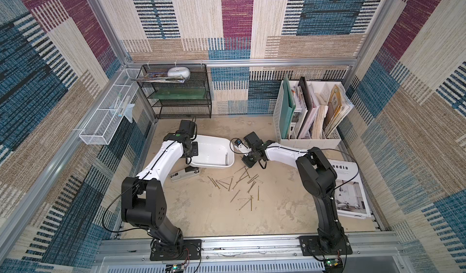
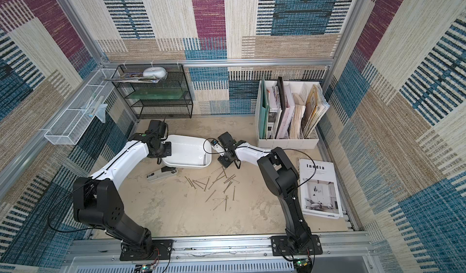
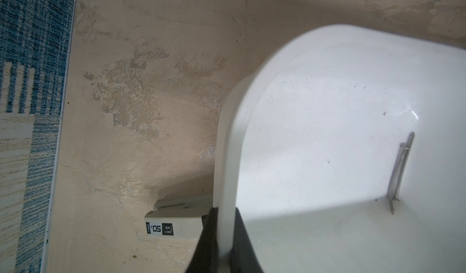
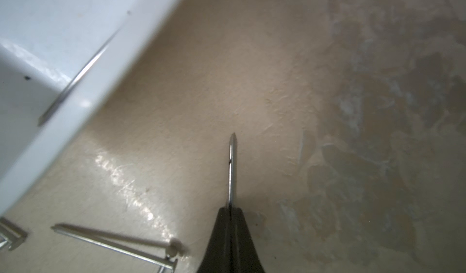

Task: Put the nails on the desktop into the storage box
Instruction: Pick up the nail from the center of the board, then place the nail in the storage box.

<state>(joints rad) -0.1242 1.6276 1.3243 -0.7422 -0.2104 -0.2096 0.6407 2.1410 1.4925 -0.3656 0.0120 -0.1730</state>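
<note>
The white storage box (image 1: 214, 147) (image 2: 187, 147) stands left of the middle of the beige desktop (image 1: 201, 213), toward the back. My left gripper (image 3: 224, 211) is shut on the box's near-left rim (image 3: 228, 158). Two nails (image 3: 401, 168) (image 1: 226, 158) lie inside against the box's right wall. Several loose nails (image 1: 239, 186) (image 2: 218, 187) are scattered on the desktop just in front of the box. My right gripper (image 4: 230, 208) (image 1: 248, 162) is just right of the box's front corner, shut on one nail (image 4: 232, 168) that sticks straight out beyond its tips above the desktop.
A grey stapler (image 1: 184, 174) (image 3: 174, 224) lies in front of the box's left end. A white file holder (image 1: 310, 135) stands at the back right, and magazines (image 1: 350, 191) lie along the right edge. A black mesh shelf (image 1: 176, 93) and a white wire basket (image 1: 106, 118) are at the back left.
</note>
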